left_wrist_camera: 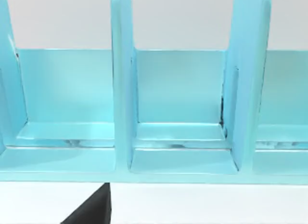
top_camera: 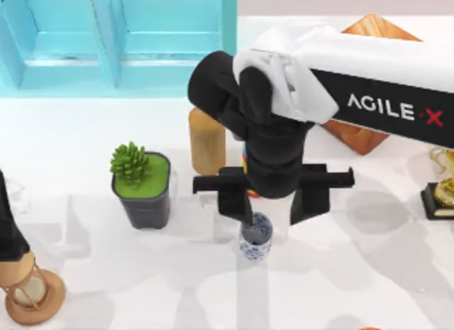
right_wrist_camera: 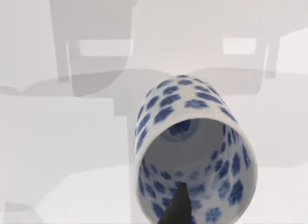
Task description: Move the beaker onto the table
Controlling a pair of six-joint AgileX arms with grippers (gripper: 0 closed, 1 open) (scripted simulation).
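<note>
The glossy white table [top_camera: 85, 138] carried a dark square pot [top_camera: 145, 195] with a green succulent left of centre, and a tan wooden cylinder [top_camera: 207, 142] stood just to the pot's right. The blue-patterned beaker [top_camera: 255, 239] stood upright on the table near the middle, a wooden hourglass [top_camera: 32, 294] sat at the near left corner, and a gold trophy [top_camera: 441, 188] stood at the right edge. A light-blue cabinet [top_camera: 120, 39] stood along the far left side, and an orange wooden block [top_camera: 365, 135] lay at the far right.
</note>
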